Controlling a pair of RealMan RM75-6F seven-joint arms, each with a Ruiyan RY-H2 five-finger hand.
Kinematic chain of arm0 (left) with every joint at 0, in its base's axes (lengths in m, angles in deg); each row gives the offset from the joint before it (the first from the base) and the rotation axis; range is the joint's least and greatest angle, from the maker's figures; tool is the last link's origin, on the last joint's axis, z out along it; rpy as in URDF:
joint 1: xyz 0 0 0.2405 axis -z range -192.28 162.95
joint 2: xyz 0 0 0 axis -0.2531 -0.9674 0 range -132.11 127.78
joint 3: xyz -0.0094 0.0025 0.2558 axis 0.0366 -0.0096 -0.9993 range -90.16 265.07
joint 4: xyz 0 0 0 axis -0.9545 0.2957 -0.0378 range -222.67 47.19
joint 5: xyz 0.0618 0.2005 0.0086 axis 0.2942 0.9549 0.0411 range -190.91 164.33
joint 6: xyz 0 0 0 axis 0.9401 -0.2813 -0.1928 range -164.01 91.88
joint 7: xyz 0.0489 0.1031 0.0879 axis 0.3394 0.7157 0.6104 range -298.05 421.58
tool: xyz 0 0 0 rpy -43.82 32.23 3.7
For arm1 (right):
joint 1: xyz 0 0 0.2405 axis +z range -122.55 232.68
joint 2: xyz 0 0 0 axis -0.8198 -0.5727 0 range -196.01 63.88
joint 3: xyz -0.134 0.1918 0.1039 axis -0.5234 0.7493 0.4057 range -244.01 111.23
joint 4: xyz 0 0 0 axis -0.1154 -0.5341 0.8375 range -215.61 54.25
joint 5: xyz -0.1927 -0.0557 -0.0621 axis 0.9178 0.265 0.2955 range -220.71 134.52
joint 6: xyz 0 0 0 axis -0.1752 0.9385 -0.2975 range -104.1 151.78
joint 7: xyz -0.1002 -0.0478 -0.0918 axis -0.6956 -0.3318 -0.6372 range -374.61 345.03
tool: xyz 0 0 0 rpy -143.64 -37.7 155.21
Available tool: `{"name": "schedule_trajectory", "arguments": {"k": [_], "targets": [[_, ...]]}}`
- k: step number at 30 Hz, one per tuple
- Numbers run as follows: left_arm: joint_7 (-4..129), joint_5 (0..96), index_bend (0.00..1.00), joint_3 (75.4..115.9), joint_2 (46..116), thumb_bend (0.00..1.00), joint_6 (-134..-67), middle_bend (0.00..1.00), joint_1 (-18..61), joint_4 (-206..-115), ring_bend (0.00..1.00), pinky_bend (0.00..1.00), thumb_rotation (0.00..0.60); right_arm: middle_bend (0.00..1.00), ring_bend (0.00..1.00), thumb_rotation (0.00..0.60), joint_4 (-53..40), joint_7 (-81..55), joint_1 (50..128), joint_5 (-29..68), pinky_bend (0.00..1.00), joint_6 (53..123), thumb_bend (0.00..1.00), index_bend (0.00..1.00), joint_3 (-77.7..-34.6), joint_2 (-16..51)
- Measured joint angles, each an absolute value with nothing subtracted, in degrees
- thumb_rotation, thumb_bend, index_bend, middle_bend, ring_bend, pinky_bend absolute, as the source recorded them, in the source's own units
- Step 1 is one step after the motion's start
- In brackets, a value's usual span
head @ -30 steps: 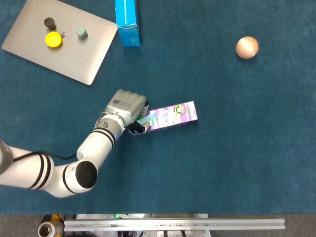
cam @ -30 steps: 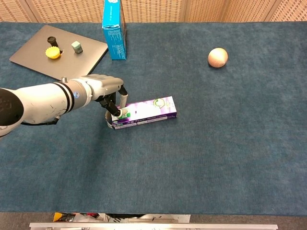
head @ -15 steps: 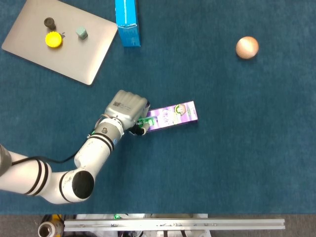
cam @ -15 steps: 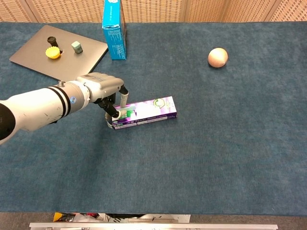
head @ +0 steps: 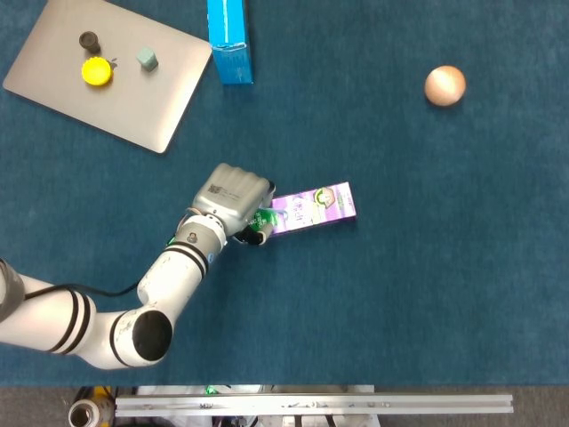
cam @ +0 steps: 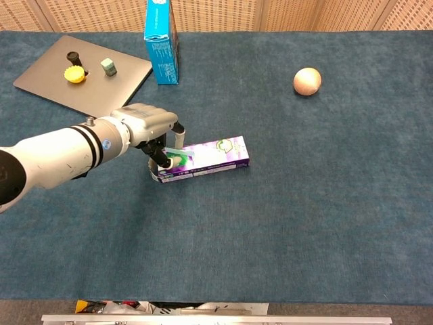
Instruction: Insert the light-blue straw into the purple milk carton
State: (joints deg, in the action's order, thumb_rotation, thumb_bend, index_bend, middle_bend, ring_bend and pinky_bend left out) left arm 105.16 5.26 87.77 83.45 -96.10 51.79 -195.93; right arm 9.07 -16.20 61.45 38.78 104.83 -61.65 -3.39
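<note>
the purple milk carton (head: 309, 207) (cam: 206, 158) lies flat on its side on the blue-carpeted worktop (head: 400, 267) (cam: 304, 203), a little left of the middle, its long axis running left to right. the left hand (head: 236, 200) (cam: 150, 128) sits at the carton's left end, its fingers (cam: 164, 160) curled down over that end and touching it. between the fingertips a small piece of the light-blue straw (head: 264, 216) (cam: 184, 155) shows, pinched by the hand and lying over the carton's left end; whether its tip is inside the carton cannot be told, since the hand hides most of it. the white arm runs from the hand down and to the left in the head view, and straight off to the left in the chest view.

the right hand does not show in either view.

at the far left a grey laptop (head: 124, 98) (cam: 47, 78) lies closed, carrying a yellow cap (head: 97, 71) (cam: 74, 74), a small dark piece (head: 89, 40) (cam: 72, 57) and a pale green block (head: 148, 59) (cam: 108, 66). just right of the laptop a blue box (head: 229, 40) (cam: 161, 40) stands upright. far to the right, well apart from the carton, a tan ball (head: 444, 85) (cam: 307, 81) rests on the worktop.
</note>
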Motion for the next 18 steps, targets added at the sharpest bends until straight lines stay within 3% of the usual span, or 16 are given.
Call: {"name": "schedule_trajectory", "arguments": {"k": [6, 18], "targets": [[104.5, 6.5, 0.25, 88.2, 83.5, 0.38, -95.8, 0.85, 51.4, -196.0, 0.94, 1.0, 0.4, 0.35, 0.24, 0.51, 9.1, -16.0, 61.2, 38.7, 0.35, 105.1, 0.46, 0.24, -61.7, -3.5], [103.3, 9.6, 0.24, 88.6, 83.1, 0.38, -95.9, 0.85, 50.3, -197.3, 0.93, 1.0, 0.417, 0.35, 0.24, 0.511, 9.0, -15.7, 61.0, 38.9, 0.35, 105.2, 0.46, 0.24, -61.7, -3.6]]}}
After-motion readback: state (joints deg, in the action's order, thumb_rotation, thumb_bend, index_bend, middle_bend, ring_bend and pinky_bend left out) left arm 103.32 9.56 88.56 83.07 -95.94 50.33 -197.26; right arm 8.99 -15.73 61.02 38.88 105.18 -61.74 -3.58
